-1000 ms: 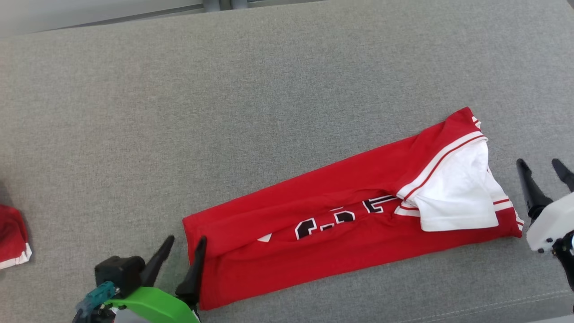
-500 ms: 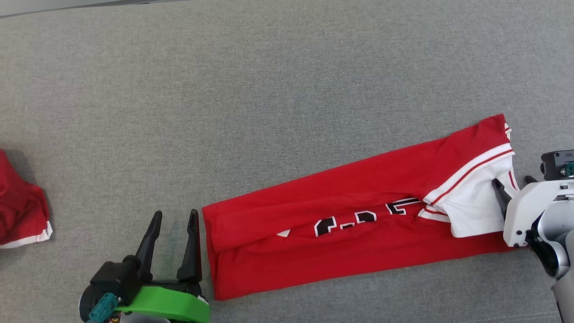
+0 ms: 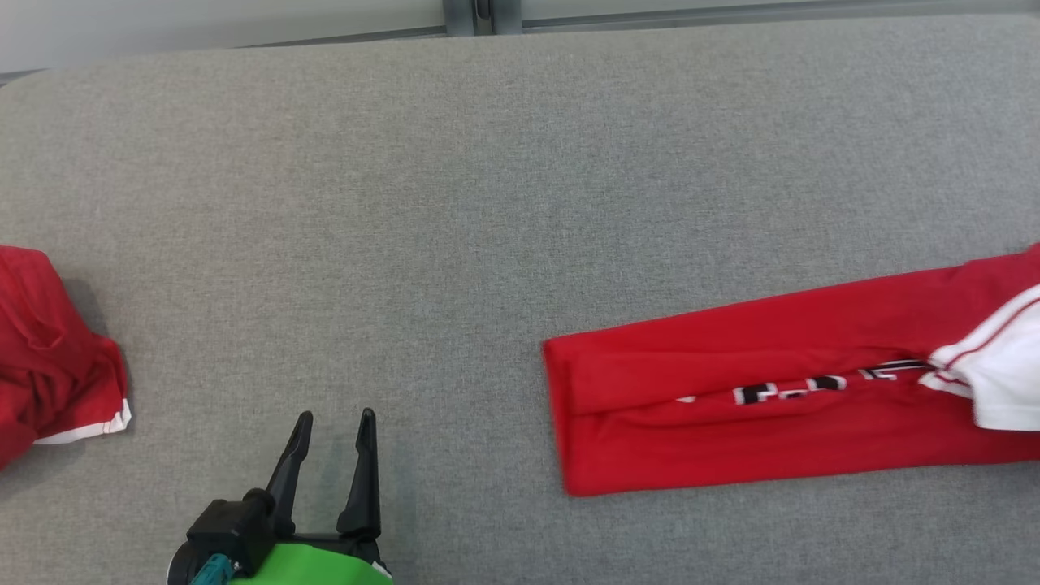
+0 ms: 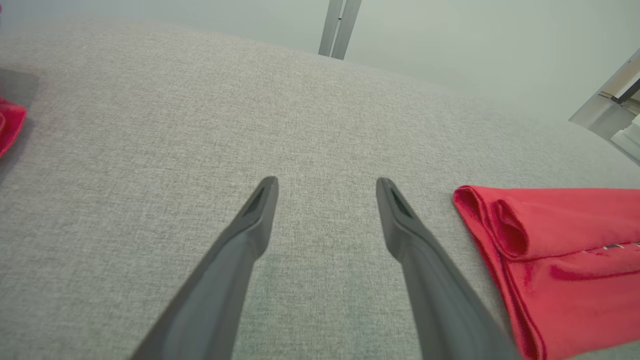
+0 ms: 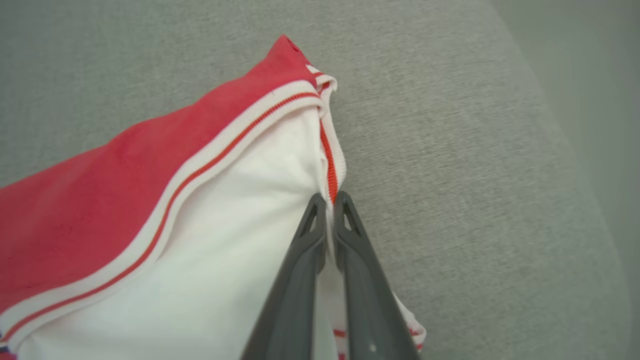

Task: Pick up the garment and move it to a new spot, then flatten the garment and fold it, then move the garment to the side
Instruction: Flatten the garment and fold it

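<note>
One garment (image 3: 756, 422) lies on the grey padded surface (image 3: 487, 203) at the right of the head view, running off its right edge. It is a red jersey folded into a long strip, with black-and-white lettering along the fold. Its white sleeve (image 3: 1003, 366) sits at that far end.

There are two grippers. The left gripper (image 3: 335, 416) is at the bottom of the head view, well apart from the garment's near end, its two fingers spread with nothing between them. In the left wrist view they hang over bare grey fabric, with the folded end off to their right. The right gripper (image 5: 330, 197) has its two fingers pressed together on the garment's red-and-white striped edge beside the white sleeve — a thin bit of trim is pinched between the tips.

A second red cloth (image 3: 57, 349) with a white hem lies bunched at the left edge of the head view, far from the garment.
</note>
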You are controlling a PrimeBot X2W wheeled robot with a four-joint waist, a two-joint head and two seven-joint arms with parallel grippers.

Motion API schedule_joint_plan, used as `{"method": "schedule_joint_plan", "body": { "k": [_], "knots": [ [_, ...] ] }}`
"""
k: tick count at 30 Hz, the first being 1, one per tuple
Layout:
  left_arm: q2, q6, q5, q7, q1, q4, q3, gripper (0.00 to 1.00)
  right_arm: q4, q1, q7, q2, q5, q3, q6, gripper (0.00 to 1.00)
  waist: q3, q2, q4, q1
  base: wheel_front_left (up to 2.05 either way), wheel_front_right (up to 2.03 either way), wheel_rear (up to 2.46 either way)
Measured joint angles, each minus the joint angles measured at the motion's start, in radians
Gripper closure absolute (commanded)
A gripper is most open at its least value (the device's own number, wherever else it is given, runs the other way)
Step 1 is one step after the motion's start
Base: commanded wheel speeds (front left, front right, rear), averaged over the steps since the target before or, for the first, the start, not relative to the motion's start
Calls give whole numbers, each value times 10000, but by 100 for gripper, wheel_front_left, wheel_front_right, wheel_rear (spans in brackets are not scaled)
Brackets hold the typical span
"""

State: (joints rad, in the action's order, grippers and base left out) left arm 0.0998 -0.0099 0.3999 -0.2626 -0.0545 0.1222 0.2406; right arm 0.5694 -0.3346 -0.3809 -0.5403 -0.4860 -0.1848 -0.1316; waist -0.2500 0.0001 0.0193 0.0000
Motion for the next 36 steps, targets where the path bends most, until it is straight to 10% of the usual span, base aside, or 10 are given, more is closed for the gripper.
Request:
{"method": "schedule_joint_plan", "body": {
  "k": [5,9,18,23,36],
  "knots": [
    [-219,-267,-351,0,-263,151,-479,0,-23,63,-188,-1273,236,-1294,4,100,409,0,137,0,0,0,0],
    [-336,-405,-424,-2,-542,318,-767,0,-1521,631,-424,-1289,253,-458,6,100,796,0,183,0,0,0,0],
    [-476,-485,-437,0,-951,826,-777,0,-5193,2284,-924,961,-324,3045,2,100,1674,0,-41,0,0,0,0],
    [-485,-514,-443,0,-940,1003,-604,0,-4679,2404,-322,2481,-8,3862,4,100,1818,0,-223,0,0,0,0],
    [-499,-238,-253,0,-1079,1285,-174,0,-3080,1956,1081,3829,520,4345,8,100,2154,0,-293,0,0,0,0]
  ]
}}
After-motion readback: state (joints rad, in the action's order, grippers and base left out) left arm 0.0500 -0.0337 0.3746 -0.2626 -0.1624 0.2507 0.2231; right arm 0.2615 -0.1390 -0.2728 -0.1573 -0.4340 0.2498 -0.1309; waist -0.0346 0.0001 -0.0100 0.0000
